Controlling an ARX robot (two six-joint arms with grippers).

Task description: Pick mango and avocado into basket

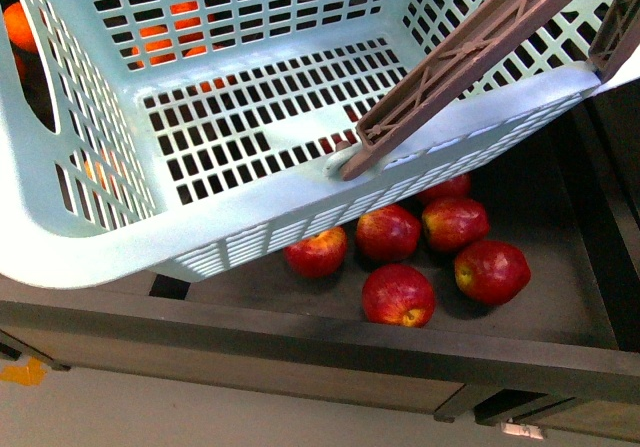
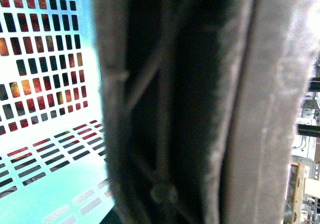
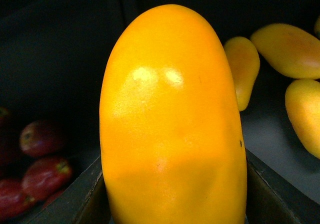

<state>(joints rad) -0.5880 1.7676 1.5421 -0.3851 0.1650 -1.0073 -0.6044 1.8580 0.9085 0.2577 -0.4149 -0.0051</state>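
Right wrist view fills with the mango (image 3: 172,119), clasped by our right tool. Red apples (image 1: 398,295) lie below the basket (image 1: 300,212). Our left tool appears to hold the basket's handle.

Blurred, overexposed basket (image 2: 45,149); glary mango (image 3: 172,134)

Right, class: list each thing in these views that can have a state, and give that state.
basket: tilted, visible floor bare.
handle: slanting up from the near rim.
mango: upright, apparently held in the right gripper, raised above the bin.
loose mangoes: lying in their bin.
apples: lying loose below the basket.
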